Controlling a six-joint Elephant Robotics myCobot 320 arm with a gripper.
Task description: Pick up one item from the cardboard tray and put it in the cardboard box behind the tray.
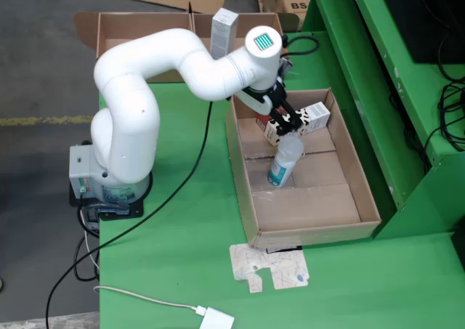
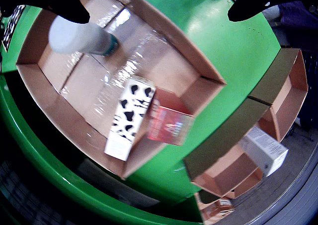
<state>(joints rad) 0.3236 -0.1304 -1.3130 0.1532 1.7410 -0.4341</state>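
Fixed view: white arm (image 1: 145, 75) reaches from left-centre of frame to the upper end of the cardboard tray (image 1: 363, 198). Gripper (image 1: 285, 118) hangs over the tray, fingers spread, grasping nothing — wrist view shows both dark fingertips (image 2: 64, 4) apart w/ a wide gap. Cow-pattern carton (image 1: 309, 118) lies at the tray's upper end, touching a red carton (image 2: 169, 123). White bottle w/ teal label (image 1: 285, 162) stands upright mid-tray, just beside the gripper. Cardboard box (image 1: 116, 27) sits at top of frame — a white carton (image 1: 224, 30) stands upright in it.
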